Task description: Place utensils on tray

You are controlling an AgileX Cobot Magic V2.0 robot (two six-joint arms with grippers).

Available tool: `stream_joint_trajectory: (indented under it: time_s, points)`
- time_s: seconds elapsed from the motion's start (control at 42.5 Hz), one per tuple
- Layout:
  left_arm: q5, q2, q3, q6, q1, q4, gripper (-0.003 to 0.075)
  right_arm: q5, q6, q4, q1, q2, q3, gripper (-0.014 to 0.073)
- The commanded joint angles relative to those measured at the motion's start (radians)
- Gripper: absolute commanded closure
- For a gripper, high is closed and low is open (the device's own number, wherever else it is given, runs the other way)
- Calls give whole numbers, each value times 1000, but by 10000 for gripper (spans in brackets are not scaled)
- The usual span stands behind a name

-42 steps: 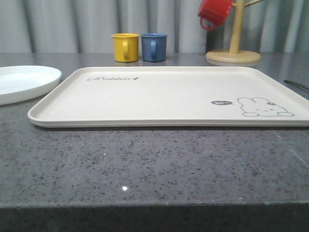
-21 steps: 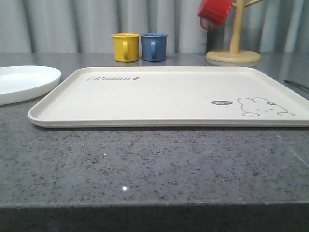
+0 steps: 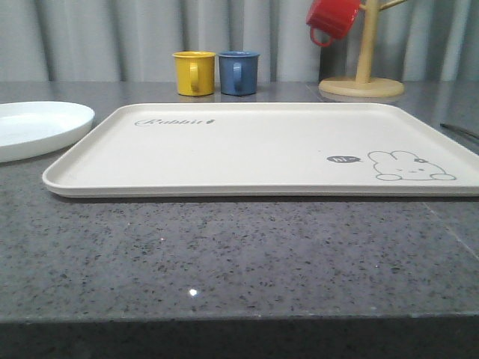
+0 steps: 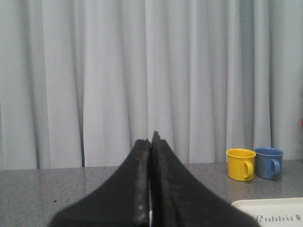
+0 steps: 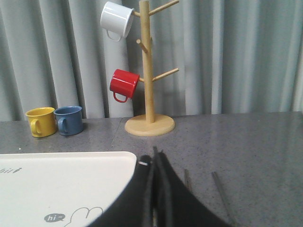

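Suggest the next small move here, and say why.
Probably open the right gripper and lower it toward the thin metal utensils lying on the counter beside the tray. Its jaws are shut on nothing, and the tray is bare.

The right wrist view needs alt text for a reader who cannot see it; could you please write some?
The right gripper, jaws shut, is held well above a grey stone table beside the corner of a cream tray. Behind stands a wooden mug tree holding a white mug and a red mug, with a yellow mug and a blue mug nearby.
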Motion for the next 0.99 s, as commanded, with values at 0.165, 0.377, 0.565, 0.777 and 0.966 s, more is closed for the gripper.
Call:
stream_joint_trajectory:
  time_s: [0.165,0.377,0.565,0.777,0.966]
  points:
    - [279,277,-371,2,-3,20,741,183,-4,-31,-2,250,-286,661]
    - [385,405,-403,2,-3,20,741,255,-4,-31,-2,433,-327,661]
    - [389,470,-365,2,-3,16,741,253,-4,-33,-2,535,-327,661]
    - [375,517,-341,2,-3,3,738,256,-4,-32,-2,608,-327,636]
    - [365,539,-341,2,-3,-10,456,257,-22,-32,-2,624,-327,275]
